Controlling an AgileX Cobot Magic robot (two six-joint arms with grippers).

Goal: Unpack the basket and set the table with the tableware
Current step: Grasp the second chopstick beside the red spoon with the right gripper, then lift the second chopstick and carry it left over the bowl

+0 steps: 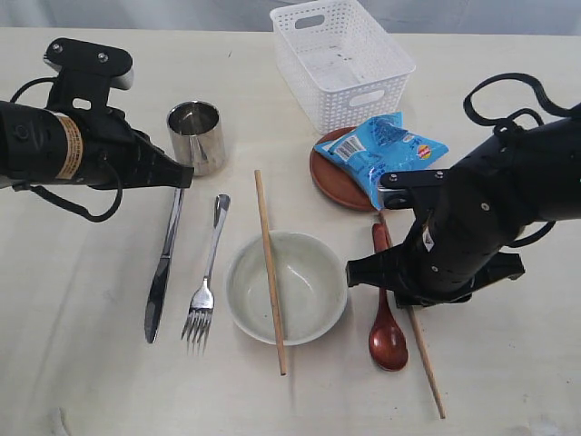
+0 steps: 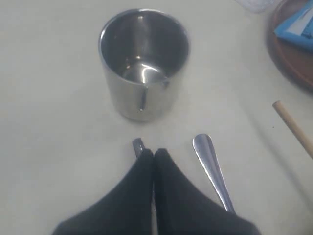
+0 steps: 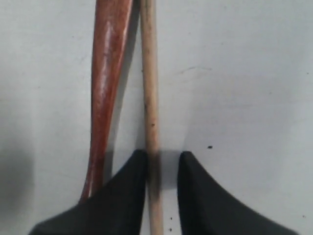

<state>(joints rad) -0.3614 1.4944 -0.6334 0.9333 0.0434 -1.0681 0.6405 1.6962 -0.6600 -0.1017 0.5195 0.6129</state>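
The white basket (image 1: pixel 363 100) stands empty at the back of the table (image 1: pixel 82 363). Laid out on the table are a steel cup (image 1: pixel 197 136), knife (image 1: pixel 162 272), fork (image 1: pixel 207 272) and cream bowl (image 1: pixel 309 282), with one chopstick (image 1: pixel 269 263) lying across the bowl. My left gripper (image 2: pixel 154 152) is shut just short of the cup (image 2: pixel 144 63), and the knife's handle end (image 2: pixel 138 147) peeks out beneath its tips. My right gripper (image 3: pixel 162 156) is open, straddling the second chopstick (image 3: pixel 149 73), which lies beside the red-brown spoon (image 3: pixel 107 73). One finger touches that chopstick and a gap shows at the other.
A blue snack packet (image 1: pixel 381 150) lies on the small brown plate (image 1: pixel 331 182) in front of the basket. The right arm's black body (image 1: pixel 472 236) covers a middle stretch of the spoon (image 1: pixel 388 336) and of the second chopstick (image 1: pixel 427 363).
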